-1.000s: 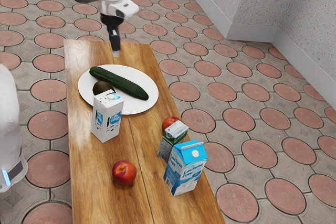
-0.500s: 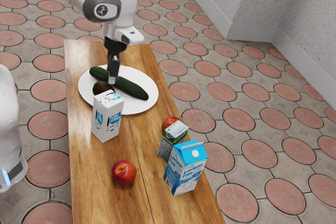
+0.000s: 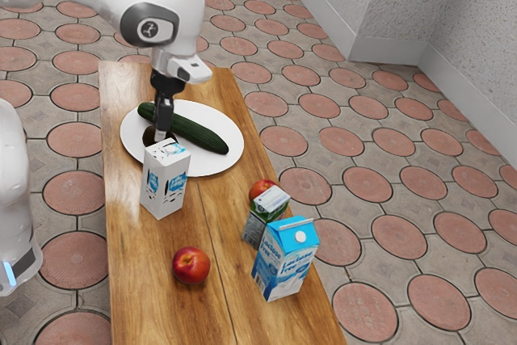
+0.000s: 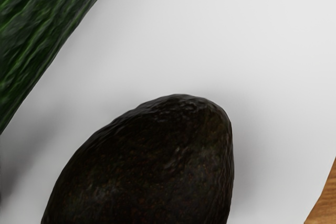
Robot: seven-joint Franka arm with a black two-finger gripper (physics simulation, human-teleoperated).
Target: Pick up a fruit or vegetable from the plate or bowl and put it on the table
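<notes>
My gripper (image 3: 161,132) is low over the plate (image 3: 220,163), its tip at the dark avocado (image 3: 149,136); whether its fingers stand apart cannot be told. The avocado lies on the plate beside the long green cucumber (image 3: 198,134), partly hidden behind the white carton and my gripper. In the wrist view the avocado (image 4: 152,166) is large and close under my hand, with the cucumber (image 4: 37,30) apart from it on the white plate (image 4: 210,35).
A white carton (image 3: 164,181) stands just in front of the plate. Farther along the wooden table (image 3: 145,280) are a red fruit (image 3: 191,266), another red fruit (image 3: 262,189), a small carton (image 3: 264,216) and a blue-topped milk carton (image 3: 284,258).
From beyond the plate, my hand has come over it, then moved lower and slightly toward the exterior view's left, down to the avocado. The objects on the table have stayed put.
</notes>
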